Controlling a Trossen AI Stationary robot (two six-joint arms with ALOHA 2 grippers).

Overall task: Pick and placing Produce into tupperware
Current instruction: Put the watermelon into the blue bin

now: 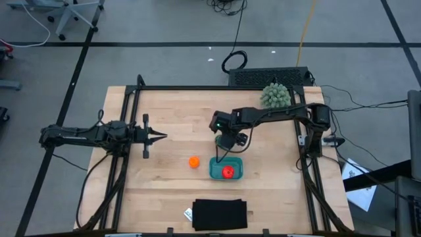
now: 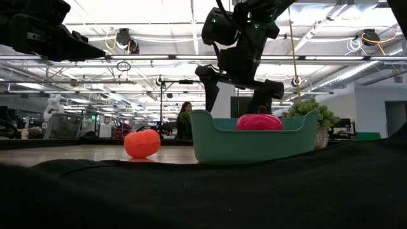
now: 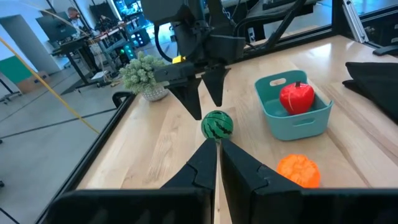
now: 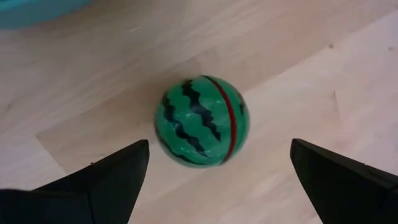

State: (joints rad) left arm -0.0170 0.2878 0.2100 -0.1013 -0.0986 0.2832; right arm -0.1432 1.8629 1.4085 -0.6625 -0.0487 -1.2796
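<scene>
The dark-green striped watermelon (image 4: 202, 121) rests on the wooden table (image 1: 171, 118), a little beyond the teal tupperware (image 1: 225, 168). My right gripper (image 4: 219, 146) hangs open just above it, slanting down, one finger on either side and neither touching. In the left wrist view the right gripper (image 3: 208, 112) stands over the watermelon (image 3: 217, 124). The red tomato (image 1: 227, 172) lies inside the tupperware. The orange ball (image 1: 193, 161) sits on the table left of it. My left gripper (image 1: 158, 136) waits shut and level at the table's left. The low view hides the watermelon behind the tupperware (image 2: 254, 140).
A black flat rectangle (image 1: 220, 214) lies at the near edge. A pale-green potted plant (image 1: 275, 97) stands at the far right corner. Black frame rails (image 1: 125, 131) run along the table's sides. Bare wood stretches between the two arms.
</scene>
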